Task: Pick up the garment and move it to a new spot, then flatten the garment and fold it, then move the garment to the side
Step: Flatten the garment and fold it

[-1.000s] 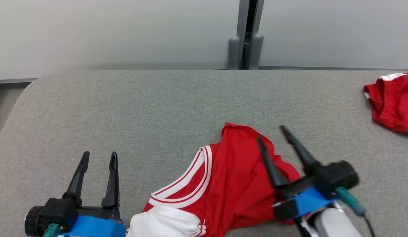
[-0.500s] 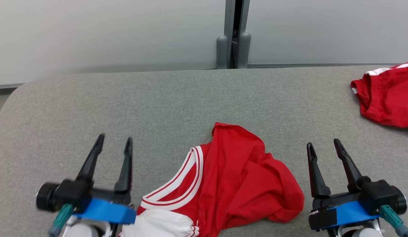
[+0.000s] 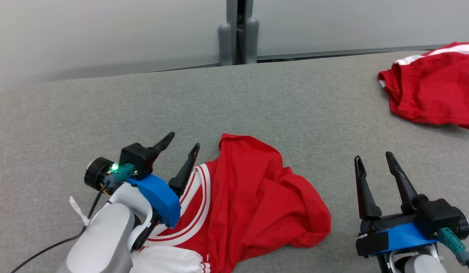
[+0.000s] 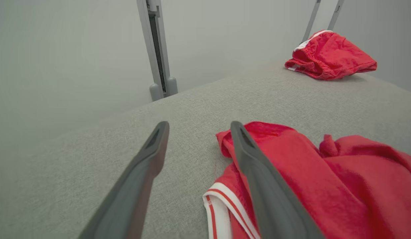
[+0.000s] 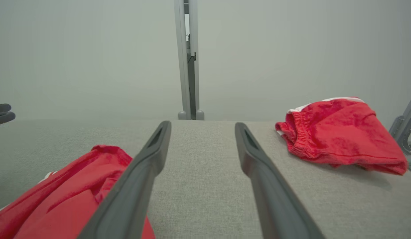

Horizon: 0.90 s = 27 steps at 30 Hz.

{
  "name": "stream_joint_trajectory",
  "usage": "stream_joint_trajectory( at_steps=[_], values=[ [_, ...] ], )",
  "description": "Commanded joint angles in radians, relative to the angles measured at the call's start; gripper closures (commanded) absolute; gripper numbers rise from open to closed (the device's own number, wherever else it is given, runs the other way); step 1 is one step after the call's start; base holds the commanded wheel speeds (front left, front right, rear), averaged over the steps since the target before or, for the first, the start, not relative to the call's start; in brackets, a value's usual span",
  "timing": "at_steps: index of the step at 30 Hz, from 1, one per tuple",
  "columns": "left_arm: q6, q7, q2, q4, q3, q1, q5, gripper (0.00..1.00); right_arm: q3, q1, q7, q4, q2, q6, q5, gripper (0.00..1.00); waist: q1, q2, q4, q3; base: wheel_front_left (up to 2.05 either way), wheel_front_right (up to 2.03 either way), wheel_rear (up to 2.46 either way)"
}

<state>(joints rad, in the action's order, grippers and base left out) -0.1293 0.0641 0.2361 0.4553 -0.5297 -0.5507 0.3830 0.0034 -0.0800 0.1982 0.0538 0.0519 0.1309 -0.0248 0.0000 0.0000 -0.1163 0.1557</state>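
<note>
Left gripper (image 3: 184,140): jaws wide, empty, raised above the jersey's left edge. One finger lies over the white-striped trim, the other over bare grey pad (image 3: 105,113) just left of the jersey. Neither finger touches cloth.

Risk 1: if it lowers from here and closes it may nip only the trim, or shove the edge rightward instead of gripping it. The straddle is lopsided, with cloth under one finger only.

Risk 2: that trim looks like an armhole or neck opening. A finger going through it would snag on release.

Jersey (image 3: 253,197) (the task garment): a crumpled red heap on the pad between the two grippers. Its near part runs out of the bottom of the head view, so I can't tell whether it hangs off the pad.

Risk 3: the layers are stacked. A deep pinch takes several plies, so it lifts as a wad and won't flatten later.

Right gripper (image 3: 372,156): jaws wide, empty, clear of the jersey on its right, over bare pad.

Risk 4: a left-only lift gives a single-point hang, so the jersey twists and drags.

Red shorts (image 3: 427,91): well right of the jersey, towards the back and the same colour.

Risk 5: a drop spot too far right overlaps them, and the two pieces would be hard to tell apart.
</note>
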Motion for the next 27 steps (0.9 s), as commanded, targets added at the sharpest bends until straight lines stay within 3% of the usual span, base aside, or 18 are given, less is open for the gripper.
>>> stream_joint_trajectory(
  at_steps=[1, 11, 25, 26, 27],
  values=[
    [-0.001, -0.016, 0.017, 0.025, -0.036, -0.02, 0.023, 0.0, -0.006, -0.013, 0.004, 0.003, -0.002, 0.0, 0.005, 0.0, 0.0, 0.0, -0.022, 0.019, 0.0, 0.0, 0.0],
    [-0.001, -0.069, 0.082, 0.187, -0.3, -0.121, 0.182, 0.0, -0.019, -0.035, 0.012, 0.012, -0.002, 0.0, 0.005, 0.0, 0.0, 0.0, -0.059, 0.059, 0.0, 0.0, 0.0],
    [0.0, -0.054, 0.06, 0.354, -0.471, -0.164, 0.275, 0.0, -0.026, -0.048, 0.012, 0.021, -0.002, 0.0, 0.004, 0.0, 0.0, 0.0, -0.066, 0.068, 0.0, 0.0, 0.0],
    [-0.001, -0.057, 0.057, 0.357, -0.484, -0.166, 0.284, 0.08, -0.024, -0.049, 0.013, 0.021, -0.002, 0.0, 0.002, 0.0, 0.0, 0.0, -0.065, 0.068, 0.0, 0.0, 0.0],
    [-0.001, -0.058, 0.056, 0.357, -0.497, -0.167, 0.293, 0.71, -0.023, -0.049, 0.014, 0.02, -0.002, 0.0, 0.001, 0.0, 0.0, 0.0, -0.065, 0.068, 0.0, 0.0, 0.0]
  ],
)
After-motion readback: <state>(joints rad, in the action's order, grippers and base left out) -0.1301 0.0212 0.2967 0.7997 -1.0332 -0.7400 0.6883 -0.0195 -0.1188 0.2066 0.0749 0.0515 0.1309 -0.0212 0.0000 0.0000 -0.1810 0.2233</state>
